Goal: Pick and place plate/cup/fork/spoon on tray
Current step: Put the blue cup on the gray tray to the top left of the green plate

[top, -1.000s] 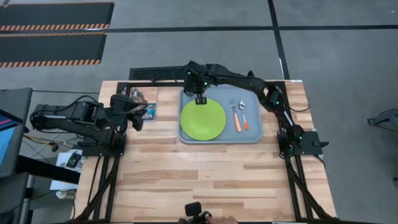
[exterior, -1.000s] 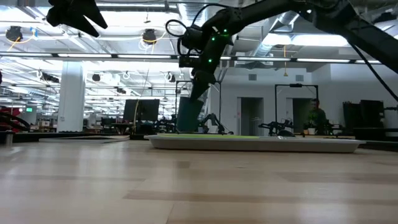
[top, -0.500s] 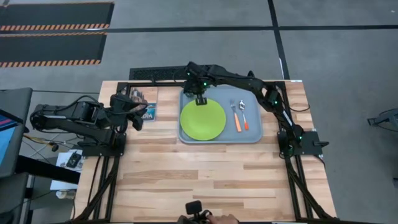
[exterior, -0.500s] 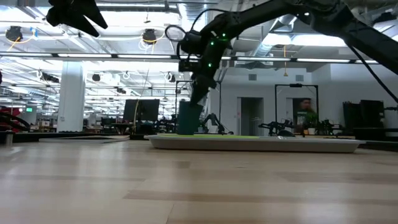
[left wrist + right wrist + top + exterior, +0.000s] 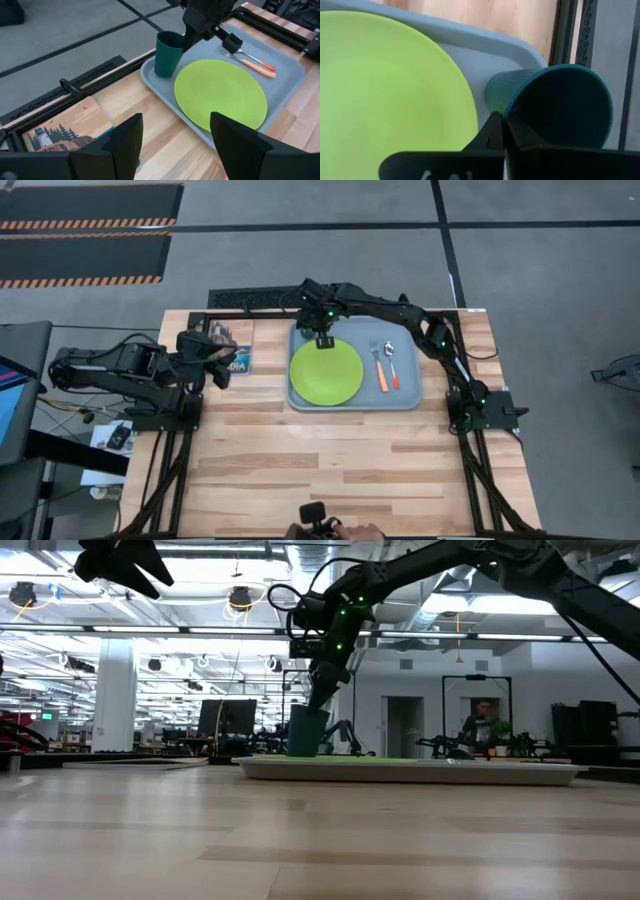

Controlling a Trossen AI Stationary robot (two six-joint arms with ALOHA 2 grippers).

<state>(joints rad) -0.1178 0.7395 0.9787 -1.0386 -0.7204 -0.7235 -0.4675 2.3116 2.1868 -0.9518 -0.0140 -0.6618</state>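
Tray (image 5: 405, 396) near the far edge of the table (image 5: 340, 470), holding all four pieces. Plate (image 5: 326, 371) lying flat in the tray's left half, filling about half its width. Cup (image 5: 168, 54) standing upright in the tray's far left corner, just beside the plate's far rim, mouth up and apparently empty. Fork (image 5: 378, 364) and spoon (image 5: 393, 362) lying side by side in the tray's right part, apart from the plate, metal ends toward the far rim, orange handles toward the near rim.

Right gripper (image 5: 322, 337) directly above the cup, reaching in over the tray's far rim. Fingers (image 5: 496, 131) pinched together on the cup's rim, one inside and one outside as far as the wrist view shows, jaws nearly closed on the thin wall. Cup's base seemingly down on the tray floor in the low view, though hard to confirm.

Left gripper (image 5: 222, 362) off the tray's left side, hovering over the table near a picture card (image 5: 65, 128), fingers (image 5: 126, 145) partly open, holding nothing.
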